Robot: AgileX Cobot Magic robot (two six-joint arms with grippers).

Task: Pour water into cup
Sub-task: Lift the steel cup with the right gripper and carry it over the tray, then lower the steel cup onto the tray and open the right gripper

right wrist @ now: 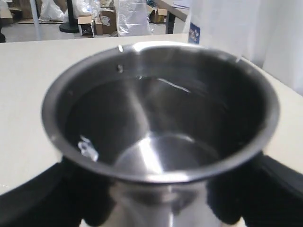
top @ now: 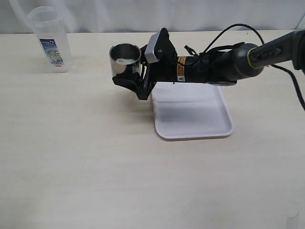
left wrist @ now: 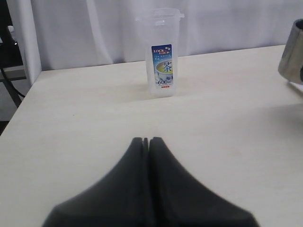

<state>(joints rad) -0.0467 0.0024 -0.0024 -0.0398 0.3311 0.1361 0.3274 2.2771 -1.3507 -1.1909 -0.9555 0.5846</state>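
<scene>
My left gripper (left wrist: 146, 142) is fully closed, its two dark fingers pressed tip to tip with nothing between them, well above the pale table (left wrist: 85, 123); it does not show in the exterior view. Ahead of it stands the tall translucent container (left wrist: 161, 52), upright and alone, its blue-and-white label (left wrist: 162, 66) facing my left wrist camera. In the exterior view that container (top: 50, 40) sits at the upper left, well apart from everything else, and I cannot tell whether any liquid is in it. Further right comes the cup (top: 125, 59), shiny steel, upright, mouth up, just off the far left corner of the white tray (top: 190, 124). My right gripper (top: 131, 67) has hold of it: the jaws stand wide, one black finger on either side of the cup's wall, closed against the metal. My right wrist camera looks into the cup's mouth, with the fingers (right wrist: 42, 198) clasping it low on both sides. Inside, the water (right wrist: 161, 151) appears as a clear pool over the bottom, with a bright glinting line part-way up the wall. The cup's base is lifted off the table. My right arm (top: 228, 62) reaches in from the right edge, passing over the tray's far rim.
</scene>
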